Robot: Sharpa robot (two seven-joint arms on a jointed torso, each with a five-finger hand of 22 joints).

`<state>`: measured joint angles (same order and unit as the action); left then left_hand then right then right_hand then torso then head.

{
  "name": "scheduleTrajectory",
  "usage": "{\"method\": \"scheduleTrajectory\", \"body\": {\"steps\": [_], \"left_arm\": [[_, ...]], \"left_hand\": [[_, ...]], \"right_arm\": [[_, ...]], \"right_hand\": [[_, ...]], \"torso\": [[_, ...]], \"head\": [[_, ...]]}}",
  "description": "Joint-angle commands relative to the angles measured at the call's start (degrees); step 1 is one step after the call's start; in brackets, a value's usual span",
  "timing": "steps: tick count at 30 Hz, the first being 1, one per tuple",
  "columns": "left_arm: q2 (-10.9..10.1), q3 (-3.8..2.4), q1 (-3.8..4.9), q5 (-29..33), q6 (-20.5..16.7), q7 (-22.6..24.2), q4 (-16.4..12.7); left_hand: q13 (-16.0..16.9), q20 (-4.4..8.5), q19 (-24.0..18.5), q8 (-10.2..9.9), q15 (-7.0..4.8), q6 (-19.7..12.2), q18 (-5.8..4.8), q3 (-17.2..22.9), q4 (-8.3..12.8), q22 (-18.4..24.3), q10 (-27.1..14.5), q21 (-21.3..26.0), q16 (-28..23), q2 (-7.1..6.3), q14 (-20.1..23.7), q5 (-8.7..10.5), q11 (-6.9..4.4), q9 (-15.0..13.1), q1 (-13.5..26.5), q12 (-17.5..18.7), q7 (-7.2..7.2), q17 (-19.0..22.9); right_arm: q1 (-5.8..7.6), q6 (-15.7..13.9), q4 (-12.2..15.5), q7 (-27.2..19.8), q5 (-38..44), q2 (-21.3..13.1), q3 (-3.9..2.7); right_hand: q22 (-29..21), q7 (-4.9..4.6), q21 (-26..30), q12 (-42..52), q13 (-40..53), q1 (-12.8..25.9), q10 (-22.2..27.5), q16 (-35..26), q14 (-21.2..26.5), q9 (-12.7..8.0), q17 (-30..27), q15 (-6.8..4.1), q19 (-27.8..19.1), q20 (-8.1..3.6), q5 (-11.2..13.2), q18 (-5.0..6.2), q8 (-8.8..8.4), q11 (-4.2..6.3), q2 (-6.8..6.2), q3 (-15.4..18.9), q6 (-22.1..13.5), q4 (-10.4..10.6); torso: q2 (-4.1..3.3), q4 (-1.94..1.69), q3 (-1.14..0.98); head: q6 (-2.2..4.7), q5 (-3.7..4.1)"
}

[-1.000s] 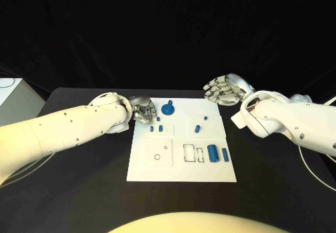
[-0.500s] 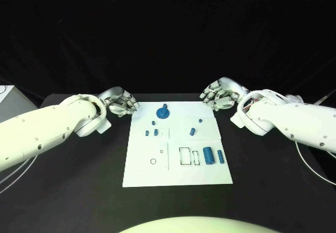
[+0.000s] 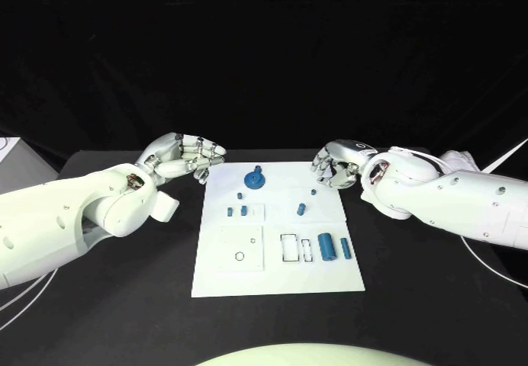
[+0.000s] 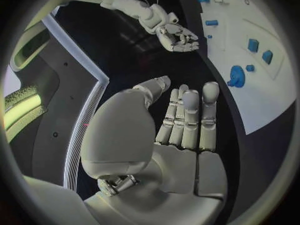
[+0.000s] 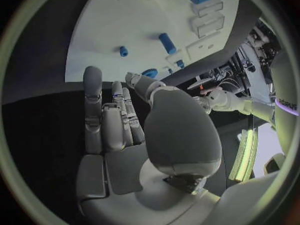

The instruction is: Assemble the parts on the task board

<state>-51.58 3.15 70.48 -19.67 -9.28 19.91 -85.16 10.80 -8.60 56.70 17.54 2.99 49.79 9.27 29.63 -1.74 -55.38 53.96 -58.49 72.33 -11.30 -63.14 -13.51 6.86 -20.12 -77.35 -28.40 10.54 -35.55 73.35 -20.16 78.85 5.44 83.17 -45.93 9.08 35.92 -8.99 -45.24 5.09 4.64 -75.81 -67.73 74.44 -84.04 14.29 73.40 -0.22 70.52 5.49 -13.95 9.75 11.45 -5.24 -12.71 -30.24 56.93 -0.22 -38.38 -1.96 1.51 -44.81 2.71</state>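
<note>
From my remote station I see the white task board [image 3: 275,267] lying in the middle of the black table [image 3: 110,305], with both of my robot's hands held just off its far corners. The left hand [image 3: 183,156] hangs beside the board's far left corner, off the plate, fingers loosely curled and apart, gripping nothing; my left wrist camera shows the same hand [image 4: 181,120] with its fingers laid out nearly straight side by side and an empty palm. The right hand [image 3: 333,164] sits at the board's far right corner, its fingertips over the plate's edge, released as well; my right wrist camera shows that hand [image 5: 112,125] extended with nothing between the fingers. On the board itself, the round blue part with a knob [image 3: 255,179] stands near the far edge, between the two hands. Toward me from it lie two small blue blocks [image 3: 236,211] side by side, and to their right a short blue peg [image 3: 301,207] with a tiny blue stud [image 3: 313,192] just beyond it. Nearer my side of the board, a thick blue cylinder [image 3: 326,245] and a slimmer blue bar [image 3: 346,247] lie side by side, just right of two outlined rectangular slots [image 3: 295,248]. A raised white square plate [image 3: 238,248] with a small oval opening occupies the board's left part.
</note>
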Motion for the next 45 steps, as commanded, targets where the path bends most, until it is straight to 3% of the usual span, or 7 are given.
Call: {"method": "scheduleTrajectory", "body": {"steps": [1,12,22,30,34,45], "left_arm": [[-0.75,-0.08,-0.28,8.56,1.03,5.96,-1.3],[-2.32,-0.08,-0.64,10.44,0.42,7.13,-2.68],[-2.51,-0.09,-0.67,11.05,0.48,7.41,-2.84],[-2.78,-0.1,-0.67,11.65,0.63,7.66,-3.12],[-2.91,-0.11,-0.67,11.81,0.7,7.66,-3.22],[-3.15,-0.16,-0.65,11.97,0.97,7.52,-3.44]], "left_hand": [[0.08,-0.06,-0.28,0.16,-0.1,-0.25,0.35,-0.04,-0.04,0.05,-0.56,0.38,-0.19,0.43,0.3,-0.19,-0.03,-0.07,0.01,-0.05,-0.14,0.06],[0.06,-0.03,-0.01,0.23,-0.13,-0.22,0.3,0.07,0.06,-0.12,-0.63,0.24,-0.03,0.55,0.07,-0.27,-0.04,-0.09,-0.23,-0.02,-0.15,-0.38],[0.05,0.0,0.07,0.23,-0.14,-0.3,0.31,0.17,0.13,-0.09,-0.67,0.26,0.01,0.66,0.02,-0.29,-0.02,-0.09,-0.41,0.0,-0.08,-0.41],[0.04,0.02,-0.42,0.19,-0.11,-0.43,0.47,0.23,0.14,0.54,-0.69,0.84,-0.28,0.74,0.47,-0.27,0.05,-0.07,-0.49,0.01,0.07,0.5],[0.02,-0.01,-2.81,0.27,0.0,-0.5,1.09,0.36,0.19,3.23,-0.71,3.51,-2.18,0.87,2.97,-0.23,0.2,-0.1,-0.65,-0.01,0.26,4.38],[0.03,-0.02,-3.36,0.34,0.0,-0.5,1.24,0.43,0.3,3.92,-0.64,4.27,-2.55,0.92,3.24,-0.19,0.2,-0.12,-0.82,-0.07,0.29,4.58]], "right_arm": [[-0.32,1.9,-0.09,4.4,8.3,0.28,-0.01],[-0.97,3.96,0.29,5.32,10.5,0.87,0.1],[-1.83,5.0,0.09,5.2,10.69,1.67,0.22],[-2.4,4.98,-1.07,5.63,10.86,2.76,0.25],[-2.69,5.14,-1.69,5.8,11.0,3.42,0.26],[-3.4,5.58,-2.87,5.61,11.06,4.77,0.27]], "right_hand": [[1.57,-0.24,-1.32,-0.41,-0.03,0.29,0.78,1.34,-3.88,0.13,1.06,0.41,0.61,0.12,0.28,-0.49,-0.28,-0.14,-0.62,-0.48,0.38,-0.01],[4.2,-0.26,-3.5,-0.79,-0.05,0.33,1.31,2.85,-3.9,0.32,2.28,0.57,1.56,0.28,0.29,-0.89,-0.26,-0.27,-1.05,-0.74,0.43,0.11],[5.48,0.2,-4.54,-0.76,0.09,0.06,1.28,3.79,-3.81,0.88,2.87,0.55,1.83,0.29,-0.08,-0.97,0.47,-0.08,-0.93,-1.22,1.6,0.15],[5.52,0.19,-4.54,-0.88,0.08,0.14,1.48,3.86,-3.76,0.95,2.83,0.58,1.75,0.25,-0.37,-0.95,0.48,-0.12,-1.01,-1.29,1.57,0.2],[5.51,0.17,-4.52,-0.95,0.06,0.23,1.62,3.93,-3.75,0.98,2.86,0.59,1.7,0.27,-0.47,-0.95,0.5,-0.15,-1.03,-1.3,1.57,0.26],[5.93,0.26,-4.82,-0.67,0.21,0.15,1.09,4.26,-3.7,1.23,3.0,0.54,1.7,0.25,-0.67,-0.98,0.74,-0.03,-0.57,-1.72,1.89,0.38]], "torso": [[0.01,0.0,0.11],[-0.03,0.17,0.07],[-0.05,0.09,0.1],[-0.1,0.04,0.11],[-0.1,0.1,0.09],[-0.04,0.13,0.06]], "head": [[-0.08,0.16],[-0.2,0.14],[-0.25,0.21],[-0.23,0.21],[-0.31,0.15],[-0.87,0.24]]}}
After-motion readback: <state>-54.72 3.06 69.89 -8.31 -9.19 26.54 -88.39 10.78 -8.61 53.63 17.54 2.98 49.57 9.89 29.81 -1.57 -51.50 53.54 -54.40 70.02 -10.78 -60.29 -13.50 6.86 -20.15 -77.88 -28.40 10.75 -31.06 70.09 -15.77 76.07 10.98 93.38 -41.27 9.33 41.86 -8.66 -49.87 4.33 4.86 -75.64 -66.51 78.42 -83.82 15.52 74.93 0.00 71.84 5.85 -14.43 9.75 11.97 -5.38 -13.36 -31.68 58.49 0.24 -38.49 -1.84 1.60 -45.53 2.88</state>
